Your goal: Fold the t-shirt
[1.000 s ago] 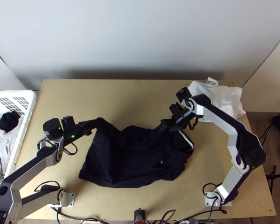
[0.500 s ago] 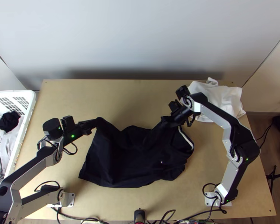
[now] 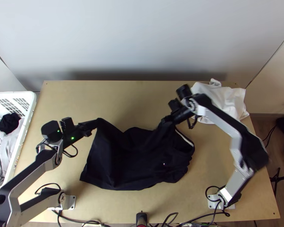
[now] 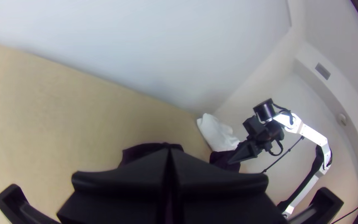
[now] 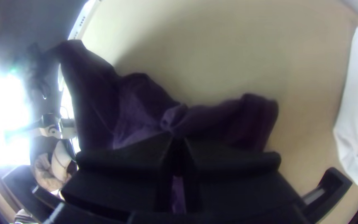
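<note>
T-shirt [image 3: 132, 162]: dark, rumpled, lower middle of frame | left gripper [image 4: 169, 155]: jaws clamped on its upper-left edge | right gripper [image 5: 178, 143]: jaws clamped on its upper-right part | I judge it light, soft — grip near corners, otherwise the middle will sag

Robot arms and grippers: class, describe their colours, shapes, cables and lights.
The left arm and right arm have angular silver-white links, black joints and thin black cables by the wrists. Green lights show on the left arm. The left gripper and right gripper each have two wide black fingers with tapered tips.
</note>
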